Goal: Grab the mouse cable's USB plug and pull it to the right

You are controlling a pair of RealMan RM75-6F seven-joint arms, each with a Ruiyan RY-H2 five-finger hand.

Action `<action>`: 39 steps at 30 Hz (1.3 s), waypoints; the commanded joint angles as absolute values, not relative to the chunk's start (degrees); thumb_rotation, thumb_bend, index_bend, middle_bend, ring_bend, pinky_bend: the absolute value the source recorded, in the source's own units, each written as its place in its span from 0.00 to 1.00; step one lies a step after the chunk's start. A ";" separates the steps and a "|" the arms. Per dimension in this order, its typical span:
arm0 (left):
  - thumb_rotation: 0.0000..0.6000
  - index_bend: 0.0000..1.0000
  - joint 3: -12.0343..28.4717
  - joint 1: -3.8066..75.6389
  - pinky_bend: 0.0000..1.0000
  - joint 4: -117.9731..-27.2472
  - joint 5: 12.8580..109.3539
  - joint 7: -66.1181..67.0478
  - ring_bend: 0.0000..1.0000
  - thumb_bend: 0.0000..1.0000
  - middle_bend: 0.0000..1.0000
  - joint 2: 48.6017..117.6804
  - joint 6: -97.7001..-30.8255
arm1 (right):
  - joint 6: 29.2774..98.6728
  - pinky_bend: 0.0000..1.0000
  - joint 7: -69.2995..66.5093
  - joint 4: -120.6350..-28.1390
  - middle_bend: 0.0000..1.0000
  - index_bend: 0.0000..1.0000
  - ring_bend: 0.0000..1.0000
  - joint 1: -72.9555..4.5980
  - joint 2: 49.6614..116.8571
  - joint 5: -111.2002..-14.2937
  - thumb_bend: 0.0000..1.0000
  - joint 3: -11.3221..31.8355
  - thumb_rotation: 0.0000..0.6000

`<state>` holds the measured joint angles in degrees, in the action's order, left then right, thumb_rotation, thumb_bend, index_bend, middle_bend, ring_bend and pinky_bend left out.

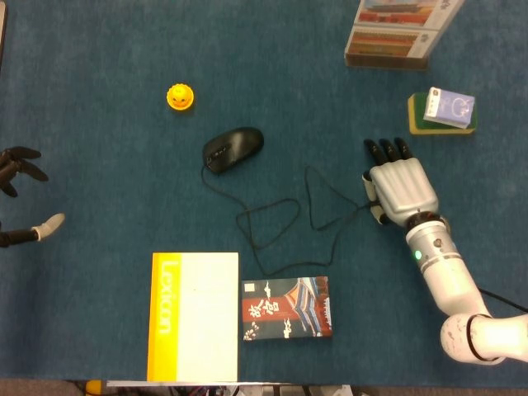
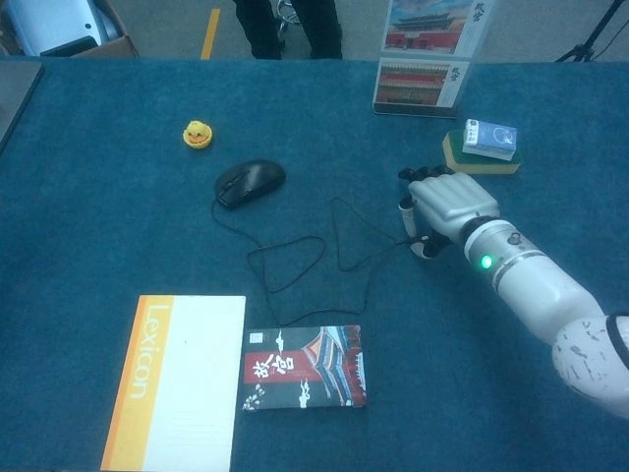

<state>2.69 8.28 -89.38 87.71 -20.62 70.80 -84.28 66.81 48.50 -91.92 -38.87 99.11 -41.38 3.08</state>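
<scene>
My right hand (image 1: 402,188) lay palm down on the blue table (image 1: 99,49), and it pinched the end of the mouse cable (image 1: 280,216), where the USB plug was hidden under the hand. The cable ran in loose loops back to the black mouse (image 1: 233,148), which sat near the yellow duck (image 1: 180,97). My left hand (image 1: 18,169) was at the far left edge with its fingers spread and held nothing.

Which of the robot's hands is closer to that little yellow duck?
The left hand. It sits at the table's far left edge, somewhat below and left of the duck. The right hand is a little farther off, over at the cable end on the duck's other side.
</scene>
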 commanded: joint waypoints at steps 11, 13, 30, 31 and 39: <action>1.00 0.44 3.35 8.03 0.52 -89.12 86.72 -20.45 0.31 0.00 0.29 70.82 -84.74 | 70.83 0.02 46.03 -96.92 0.10 0.65 0.00 -37.23 95.48 -48.03 0.31 3.37 1.00; 1.00 0.44 3.66 7.89 0.52 -89.06 86.29 -20.48 0.31 0.00 0.29 70.80 -84.98 | 71.97 0.02 45.59 -98.09 0.10 0.65 0.00 -36.76 94.24 -49.72 0.31 3.34 1.00; 1.00 0.44 5.59 7.69 0.52 -87.46 83.33 -19.12 0.31 0.00 0.29 72.15 -85.05 | 77.36 0.02 29.46 -100.11 0.11 0.66 0.00 -31.12 81.88 -68.36 0.31 3.60 1.00; 1.00 0.44 5.59 7.71 0.52 -87.42 83.33 -19.04 0.31 0.00 0.29 72.21 -84.98 | 77.32 0.02 29.04 -99.98 0.11 0.66 0.00 -31.01 81.76 -68.72 0.31 3.73 1.00; 1.00 0.44 5.91 8.36 0.52 -86.90 83.03 -19.04 0.31 0.00 0.29 72.70 -83.80 | 76.23 0.02 29.07 -100.65 0.11 0.66 0.00 -30.30 81.54 -69.73 0.31 4.25 1.00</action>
<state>5.85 8.26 -87.00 83.09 -19.08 72.62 -83.90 76.28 29.00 -100.58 -30.36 81.59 -69.69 4.19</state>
